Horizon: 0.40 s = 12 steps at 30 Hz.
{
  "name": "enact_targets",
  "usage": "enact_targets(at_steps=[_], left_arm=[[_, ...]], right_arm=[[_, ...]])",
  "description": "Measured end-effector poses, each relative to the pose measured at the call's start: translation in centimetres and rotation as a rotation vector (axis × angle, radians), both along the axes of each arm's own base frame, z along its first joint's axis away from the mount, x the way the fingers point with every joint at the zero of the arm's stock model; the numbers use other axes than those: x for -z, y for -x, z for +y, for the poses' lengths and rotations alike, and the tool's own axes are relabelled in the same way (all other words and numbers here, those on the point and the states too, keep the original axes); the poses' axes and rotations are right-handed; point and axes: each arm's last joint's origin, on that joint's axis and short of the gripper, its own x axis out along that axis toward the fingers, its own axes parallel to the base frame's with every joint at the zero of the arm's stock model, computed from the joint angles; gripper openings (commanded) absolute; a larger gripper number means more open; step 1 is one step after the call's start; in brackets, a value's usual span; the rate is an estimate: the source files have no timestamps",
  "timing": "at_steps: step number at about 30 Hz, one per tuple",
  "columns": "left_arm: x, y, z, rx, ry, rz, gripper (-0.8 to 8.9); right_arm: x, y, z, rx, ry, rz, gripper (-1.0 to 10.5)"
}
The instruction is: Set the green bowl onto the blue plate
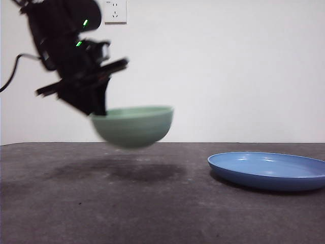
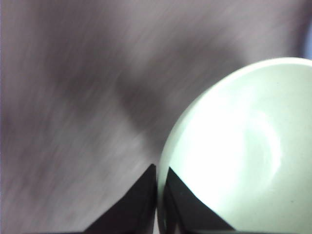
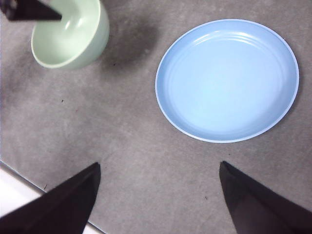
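Left claw (image 1: 99, 109), clamped on the rim of the green bowl (image 1: 134, 126), holds it clear of the surface (image 1: 101, 213); the blue plate (image 1: 269, 170) lies well apart sideways and lower; right claw (image 3: 158, 195), spread apart, waits.

Green bowl (image 1: 134, 126) lifted off table, blue plate (image 1: 269, 170) empty, well apart

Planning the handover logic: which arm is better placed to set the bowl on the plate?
Left. The left gripper is shut on the green bowl, airborne beside the blue plate; the right gripper hangs open, empty.

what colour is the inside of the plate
Glossy light blue, plain with faint concentric rings; the blue plate shows best in the right wrist view.
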Motion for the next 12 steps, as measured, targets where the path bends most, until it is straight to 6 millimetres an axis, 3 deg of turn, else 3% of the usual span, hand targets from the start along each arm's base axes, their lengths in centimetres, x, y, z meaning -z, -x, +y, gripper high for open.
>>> enact_targets(at_steps=[8, 12], left_arm=[[-3.8, 0.8, -4.3, 0.108, 0.064, -0.104, 0.15], [-5.1, 0.3, -6.1, 0.133, 0.102, -0.150, 0.15]], right_arm=[[0.0, 0.0, 0.0, 0.000, 0.000, 0.000, 3.9], [0.0, 0.0, 0.0, 0.005, -0.004, 0.004, 3.9]])
